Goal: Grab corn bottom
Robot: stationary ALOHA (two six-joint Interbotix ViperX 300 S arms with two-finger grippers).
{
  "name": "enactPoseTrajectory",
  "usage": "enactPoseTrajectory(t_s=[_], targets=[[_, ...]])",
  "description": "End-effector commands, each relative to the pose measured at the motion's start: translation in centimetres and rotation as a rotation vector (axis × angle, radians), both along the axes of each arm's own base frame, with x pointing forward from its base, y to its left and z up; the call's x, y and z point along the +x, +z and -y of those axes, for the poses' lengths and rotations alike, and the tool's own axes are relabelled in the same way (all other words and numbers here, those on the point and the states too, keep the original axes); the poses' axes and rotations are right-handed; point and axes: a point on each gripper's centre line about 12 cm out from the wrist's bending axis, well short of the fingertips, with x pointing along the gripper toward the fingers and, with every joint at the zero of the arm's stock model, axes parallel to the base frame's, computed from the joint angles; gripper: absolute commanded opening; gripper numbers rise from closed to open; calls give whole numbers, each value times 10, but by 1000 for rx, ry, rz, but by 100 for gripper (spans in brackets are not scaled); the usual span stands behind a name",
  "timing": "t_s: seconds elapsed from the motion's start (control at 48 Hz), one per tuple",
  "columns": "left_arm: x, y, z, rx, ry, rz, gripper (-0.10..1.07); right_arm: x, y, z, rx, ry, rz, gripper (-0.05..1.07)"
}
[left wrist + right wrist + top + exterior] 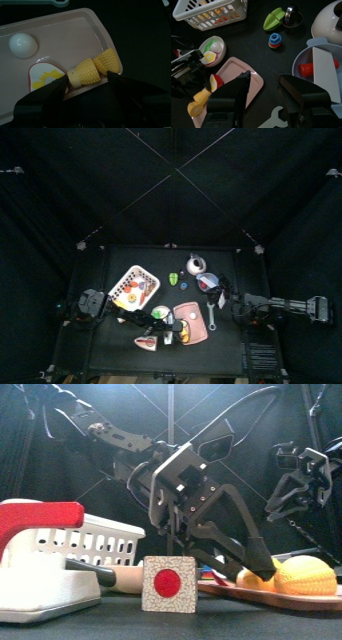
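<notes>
Over the pink tray [80, 22], I am holding my left gripper [87, 92] with jaws spread wide, straddling the corn bottom [85, 72] lying at the tray's edge; right gripper [271, 97] is waiting open.

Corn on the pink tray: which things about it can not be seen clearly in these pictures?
- Contact: in the left wrist view the left tool stands open around the corn; its jaws cover the corn's near end, so touch is unclear.
- Front view: the left arm hides a small part of the corn.
- Top view: the corn shows only small, partly behind the left gripper.
</notes>
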Motion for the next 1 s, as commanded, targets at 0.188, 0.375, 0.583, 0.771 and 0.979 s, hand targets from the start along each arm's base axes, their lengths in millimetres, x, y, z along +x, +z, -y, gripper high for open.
enactPoseTrajectory(t_s=[0.188,0.375,0.583,0.771,0.979], targets=[[10,16,-10,-18,36,45,89,2,3,1,-3,0,10,79],[10,17,-11,-20,40,47,74,2,3,1,-3,0,10,79],[9,32,-11,-22,35,75,67,2,2,1,-2,0,8,79],[6,40,-11,-9,20,90,67,1,2,1,-2,0,7,79],[6,40,-11,-7,18,89,67,2,2,0,-2,2,7,79]])
